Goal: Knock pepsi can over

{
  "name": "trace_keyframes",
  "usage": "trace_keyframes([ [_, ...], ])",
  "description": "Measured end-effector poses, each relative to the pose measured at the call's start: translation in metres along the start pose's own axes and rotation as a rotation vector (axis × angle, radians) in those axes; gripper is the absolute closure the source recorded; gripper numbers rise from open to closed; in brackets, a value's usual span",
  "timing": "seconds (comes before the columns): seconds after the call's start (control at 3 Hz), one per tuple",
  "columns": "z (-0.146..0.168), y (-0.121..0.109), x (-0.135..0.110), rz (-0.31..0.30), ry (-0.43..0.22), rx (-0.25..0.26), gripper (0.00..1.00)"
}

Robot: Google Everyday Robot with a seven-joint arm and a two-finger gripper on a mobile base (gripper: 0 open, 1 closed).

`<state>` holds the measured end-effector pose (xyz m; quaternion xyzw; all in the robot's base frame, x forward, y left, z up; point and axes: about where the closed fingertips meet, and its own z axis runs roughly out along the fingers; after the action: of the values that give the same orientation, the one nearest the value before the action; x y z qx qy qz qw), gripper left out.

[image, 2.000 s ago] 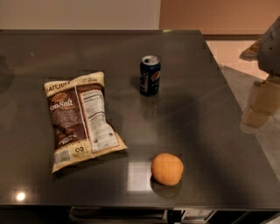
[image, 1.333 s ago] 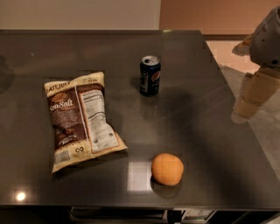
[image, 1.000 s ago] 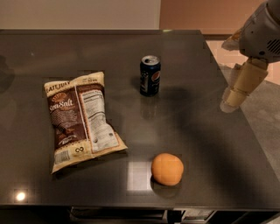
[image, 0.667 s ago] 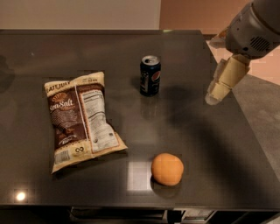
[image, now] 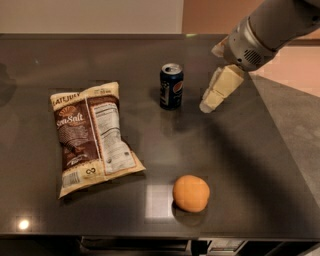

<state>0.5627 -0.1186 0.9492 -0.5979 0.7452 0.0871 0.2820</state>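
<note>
We're seeing dark glossy table [image: 250,165] filling most of view. Pale wall [image: 90,15] running behind it at left, tan wall [image: 205,15] adjoining at right. Grey floor [image: 295,125] showing past right edge, turning pinkish farther back. Light glinting off tabletop: square glare [image: 159,201] near front edge, small spot [image: 23,224] at front left. We're noting gripper [image: 209,104] hanging over table, back right.

The hand [image: 209,104] has swung in from the right, now hovering near the pepsi can [image: 171,86].
</note>
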Motion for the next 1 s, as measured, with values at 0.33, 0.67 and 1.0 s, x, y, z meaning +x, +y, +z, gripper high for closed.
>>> trace_keyframes([
  [0.33, 0.029, -0.017, -0.007, 0.043, -0.034, 0.019, 0.0],
  [0.67, 0.056, -0.032, -0.012, 0.098, -0.058, 0.018, 0.0],
  [1.0, 0.077, -0.044, -0.019, 0.146, -0.084, 0.007, 0.0],
])
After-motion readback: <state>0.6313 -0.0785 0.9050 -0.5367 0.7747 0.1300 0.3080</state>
